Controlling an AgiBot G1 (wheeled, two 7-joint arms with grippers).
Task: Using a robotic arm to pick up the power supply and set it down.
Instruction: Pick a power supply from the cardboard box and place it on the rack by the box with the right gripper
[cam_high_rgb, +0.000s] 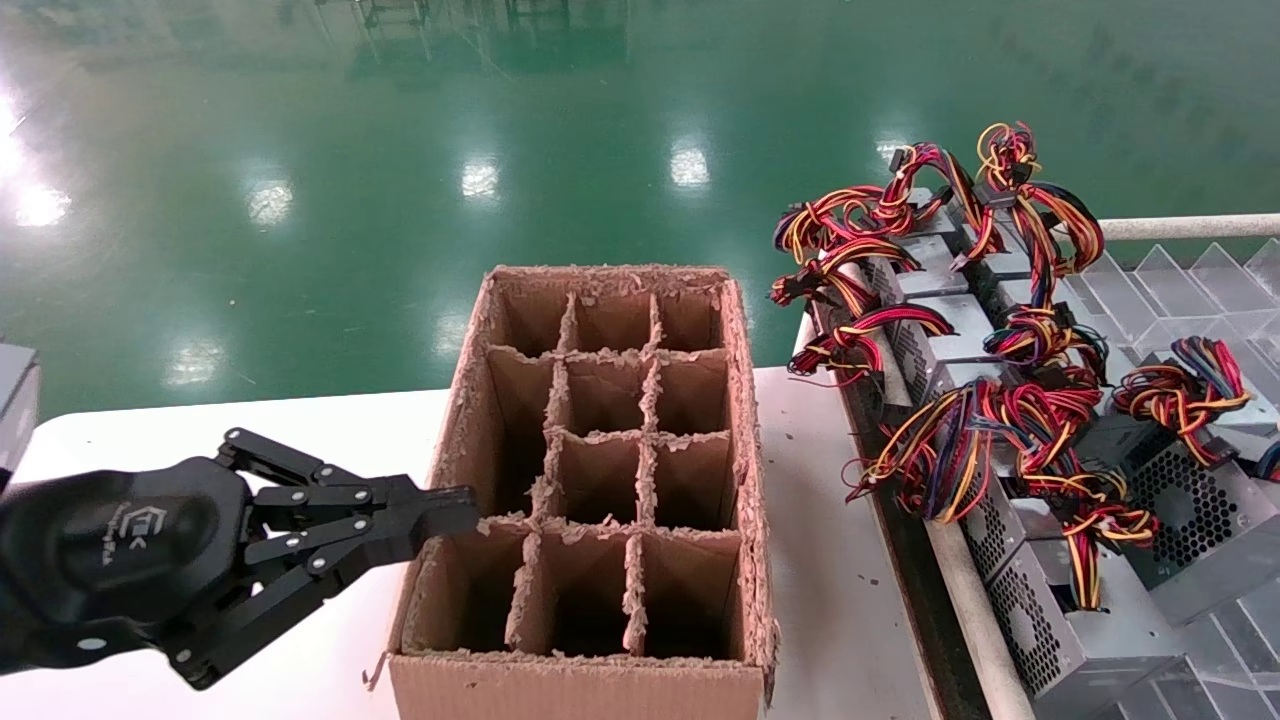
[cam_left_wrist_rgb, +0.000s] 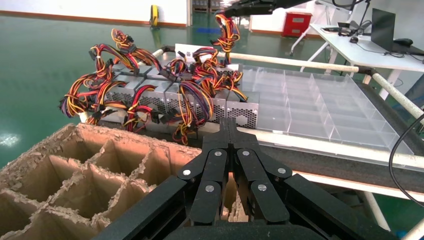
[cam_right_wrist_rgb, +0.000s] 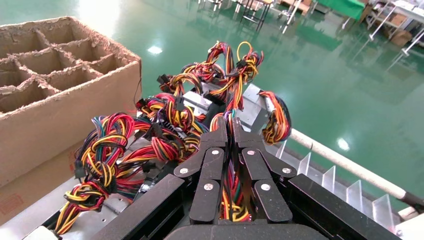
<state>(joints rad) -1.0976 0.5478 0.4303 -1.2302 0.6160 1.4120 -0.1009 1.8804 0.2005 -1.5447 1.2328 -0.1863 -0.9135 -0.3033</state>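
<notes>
Green shop floor behind; my right gripper (cam_right_wrist_rgb: 229, 131) hangs pinched shut over the supply (cam_right_wrist_rgb: 252, 107) pile, far nearer than the shut left gripper (cam_high_rgb: 455, 515) at the box (cam_high_rgb: 470, 420).

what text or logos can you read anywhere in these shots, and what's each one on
White logo mark with small lettering beside it, on the black housing of the left tool in the head view: too small and tilted to read.
Cardboard box: faint red print on its side, not legible.
Power supply units: no legible labels.
Right tool: no marking visible.
Nothing else carries readable text.
</notes>
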